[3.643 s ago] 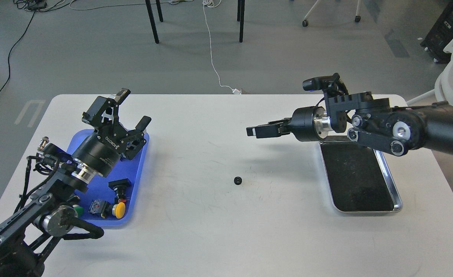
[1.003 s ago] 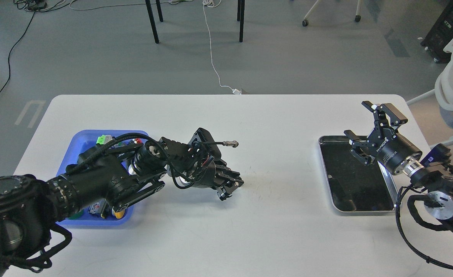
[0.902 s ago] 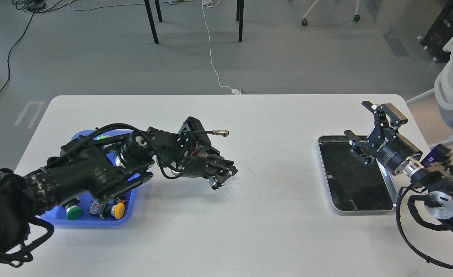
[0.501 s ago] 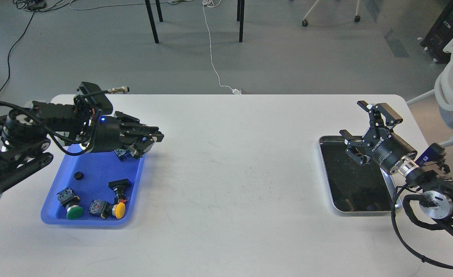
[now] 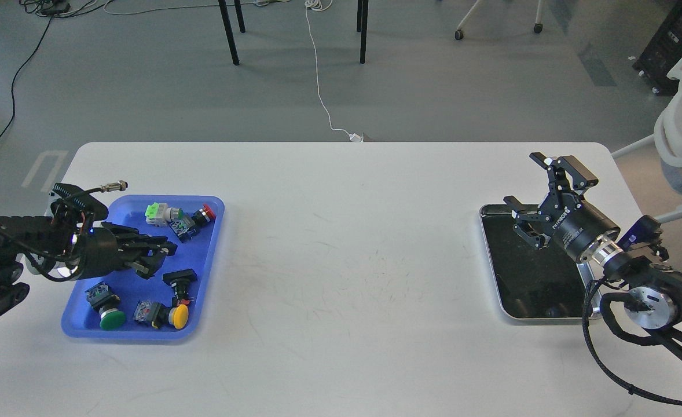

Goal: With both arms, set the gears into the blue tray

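Note:
The blue tray [image 5: 206, 272] lies at the table's left side. My left gripper [image 5: 162, 258] reaches in from the left and hovers low over the tray's middle, pointing right. It is dark and side-on, so its fingers cannot be told apart. No gear shows anywhere; the left gripper covers part of the tray floor. My right gripper [image 5: 535, 182] stands open and tilted up over the far left corner of the silver tray [image 5: 487, 237], with nothing between its fingers.
Several push-button switches lie in the blue tray: a green one [image 5: 108, 316], a yellow one [image 5: 178, 314], a black one [image 5: 179, 280] and a cluster [image 5: 180, 218] at the far end. The silver tray's black lining [image 5: 526, 272] holds nothing visible. White tabletop [image 5: 347, 260] spans between the trays.
My left arm has drawn back from the table's middle to low over the blue tray. The gear seen on the tray floor half a second ago is now behind the gripper. My right gripper has moved to the right.

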{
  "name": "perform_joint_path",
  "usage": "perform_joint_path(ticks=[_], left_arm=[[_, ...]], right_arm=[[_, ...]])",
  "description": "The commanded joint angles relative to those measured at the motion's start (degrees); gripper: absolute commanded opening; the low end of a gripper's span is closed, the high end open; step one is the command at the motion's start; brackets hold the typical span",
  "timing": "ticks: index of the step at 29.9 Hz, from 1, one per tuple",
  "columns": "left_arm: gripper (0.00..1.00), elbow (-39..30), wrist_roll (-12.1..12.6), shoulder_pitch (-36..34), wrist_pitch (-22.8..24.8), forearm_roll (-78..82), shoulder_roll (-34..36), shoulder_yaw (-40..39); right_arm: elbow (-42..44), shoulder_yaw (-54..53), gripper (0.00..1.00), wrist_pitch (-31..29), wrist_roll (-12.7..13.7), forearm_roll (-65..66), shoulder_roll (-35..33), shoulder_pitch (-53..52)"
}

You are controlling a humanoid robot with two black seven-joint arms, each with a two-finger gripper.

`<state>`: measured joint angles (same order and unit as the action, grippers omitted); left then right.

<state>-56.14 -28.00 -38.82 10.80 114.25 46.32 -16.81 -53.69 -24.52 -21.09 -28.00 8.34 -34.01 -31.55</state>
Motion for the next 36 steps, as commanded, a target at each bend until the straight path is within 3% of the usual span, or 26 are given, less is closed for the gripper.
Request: perform_joint_path(ticks=[1, 4, 7, 9, 11, 12, 19, 25, 31, 36], left_arm=[[0.15, 1.03, 0.00, 0.15, -0.08, 0.19, -0.09, 0.11], [0.21, 1.73, 0.00, 0.24, -0.43, 0.28, -0.18, 0.02], [0.37, 3.58, 0.00, 0.24, -0.69, 0.36, -0.88, -0.07], [0.56, 3.93, 0.00, 0.15, -1.22, 0.36, -1.06, -0.07], [0.83, 3.93, 0.00, 0.24, -2.10, 0.01, -0.97, -0.24], [0.88, 3.93, 0.00, 0.24, -2.45, -0.16, -0.79, -0.51], [0.91, 1.48, 0.00, 0.15, -2.89, -6.64, -0.53, -9.72], [0.96, -8.62, 0.00, 0.15, -2.89, -38.51, -2.72, -11.93], [0.98, -11.10, 0.00, 1.55, -3.07, -69.65, -12.20, -15.26], [0.98, -10.49, 0.00, 10.42, -3.07, -71.53, -24.15, -27.82]], right_arm=[[-0.01, 0.00, 0.97, -0.01, 0.00, 0.00, -0.18, 0.17], [-0.01, 0.00, 0.97, -0.01, 0.00, 0.00, -0.35, 0.17], [-0.01, -0.09, 0.97, -0.01, 0.00, 0.00, -0.44, 0.17], [-0.10, -0.09, 0.97, -0.01, 0.00, 0.00, -0.53, 0.17], [-0.45, -0.09, 0.97, -0.01, 0.00, 0.00, -0.70, 0.17], [-0.45, -0.09, 0.97, -0.01, 0.00, 0.00, -0.79, 0.17], [-0.89, -0.44, 0.97, -0.01, 0.00, 0.00, -0.79, -0.18], [-0.80, -0.53, 0.97, 0.26, 0.00, 0.00, -0.79, -0.27], [-0.80, -1.49, 0.99, 0.61, 0.00, -0.61, -0.71, -0.18], [-0.89, -1.93, 0.99, 0.61, 0.00, -0.79, -0.44, 0.34]])
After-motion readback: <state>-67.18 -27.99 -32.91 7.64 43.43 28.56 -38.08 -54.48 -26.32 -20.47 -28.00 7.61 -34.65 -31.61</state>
